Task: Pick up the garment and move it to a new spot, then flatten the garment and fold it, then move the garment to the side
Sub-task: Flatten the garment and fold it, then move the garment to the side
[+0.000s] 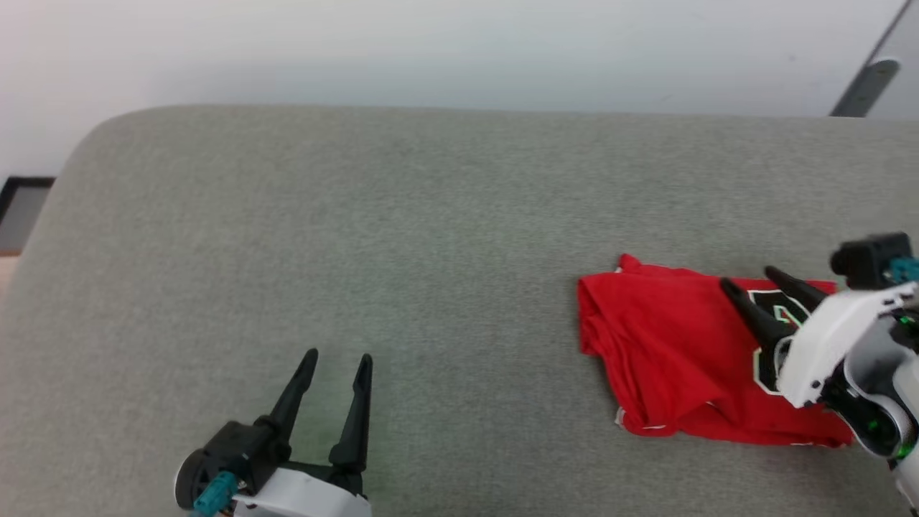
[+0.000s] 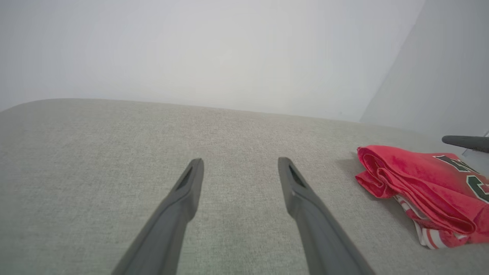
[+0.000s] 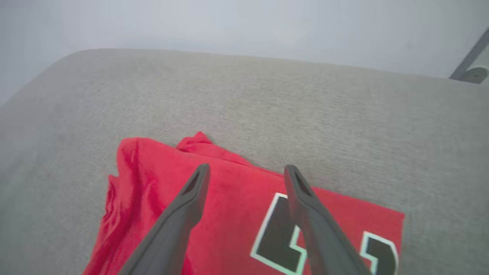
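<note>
- Right gripper (image 3: 247,169) – jaws apart, nothing between them. The two dark fingers point out over the top face of the garment (image 3: 237,206), above the printed graphic; whether the tips touch the cloth cannot be told.
- Risk at the fingers – if they pull back low, a tip may catch the top layer and drag it, opening the fold. A lift clear of the cloth before any sideways motion avoids this.
- Garment – it lies as a compact folded bundle on the right part of the grey upholstered surface (image 1: 431,215), graphic side up. The task appears close to its end.
- Risk at the bundle – the edge toward the left arm is rolled and bunched, not flat, and striped trim shows beneath it in the left wrist view. Any nudge there may let the layers slide apart or spring open.
- Risk of hidden contact – in the head view the right arm's white housing covers the garment's right end, so a snag on that side would go unseen.
- Left gripper (image 1: 337,355) – jaws apart and empty, hovering over bare surface well apart from the garment. It poses little risk unless it sweeps right – then it meets the loose rolled edge first.
</note>
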### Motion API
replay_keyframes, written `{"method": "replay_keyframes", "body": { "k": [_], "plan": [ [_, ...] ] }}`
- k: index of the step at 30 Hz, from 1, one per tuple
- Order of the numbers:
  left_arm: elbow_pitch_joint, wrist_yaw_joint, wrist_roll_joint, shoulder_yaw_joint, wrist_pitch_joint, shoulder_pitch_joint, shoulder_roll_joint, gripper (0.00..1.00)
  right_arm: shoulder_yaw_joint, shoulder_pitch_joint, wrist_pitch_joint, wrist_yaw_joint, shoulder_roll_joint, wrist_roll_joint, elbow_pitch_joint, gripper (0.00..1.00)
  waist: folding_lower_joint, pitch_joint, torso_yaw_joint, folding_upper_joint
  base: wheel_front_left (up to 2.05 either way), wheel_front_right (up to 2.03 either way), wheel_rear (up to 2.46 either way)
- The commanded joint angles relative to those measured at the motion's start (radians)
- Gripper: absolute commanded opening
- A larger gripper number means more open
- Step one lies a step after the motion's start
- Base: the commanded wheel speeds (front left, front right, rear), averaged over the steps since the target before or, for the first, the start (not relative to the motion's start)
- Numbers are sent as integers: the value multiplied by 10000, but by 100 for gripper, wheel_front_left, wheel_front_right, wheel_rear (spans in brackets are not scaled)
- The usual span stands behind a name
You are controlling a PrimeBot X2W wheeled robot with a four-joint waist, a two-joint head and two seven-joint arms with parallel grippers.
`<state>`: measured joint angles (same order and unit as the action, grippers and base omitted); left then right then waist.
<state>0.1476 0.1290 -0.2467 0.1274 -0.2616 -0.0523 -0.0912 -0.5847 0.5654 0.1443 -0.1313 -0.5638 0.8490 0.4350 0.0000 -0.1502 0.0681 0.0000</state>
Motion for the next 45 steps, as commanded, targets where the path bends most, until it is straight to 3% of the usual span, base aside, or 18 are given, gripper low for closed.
{"method": "replay_keyframes", "body": {
  "k": [1,9,12,16,27,45],
  "plan": [
    [134,21,-123,-19,-39,98,-34,100,152,-269,-512,13,94,-3,273,100,0,253,-416,0,0,0,0],
    [553,21,-298,-480,-39,220,59,100,458,-731,-3478,14,505,-214,1301,100,0,776,-1013,0,0,0,0],
    [516,21,-246,-674,-39,343,88,100,648,-1013,-3959,14,679,-439,1516,100,0,1073,-1127,0,0,0,0],
    [371,21,-146,-885,-39,586,82,100,1008,-1449,-4079,14,824,-807,1345,100,0,1312,-1171,0,0,0,0],
    [-542,21,260,-1341,-39,1877,-180,100,3617,-4112,-4097,14,1432,-2793,-969,100,0,1716,-1123,0,0,0,0],
    [-1696,21,483,-1835,-39,3199,211,100,5416,-6328,-4098,14,2056,-3822,-3159,100,0,1633,-955,0,0,0,0]
  ]
}}
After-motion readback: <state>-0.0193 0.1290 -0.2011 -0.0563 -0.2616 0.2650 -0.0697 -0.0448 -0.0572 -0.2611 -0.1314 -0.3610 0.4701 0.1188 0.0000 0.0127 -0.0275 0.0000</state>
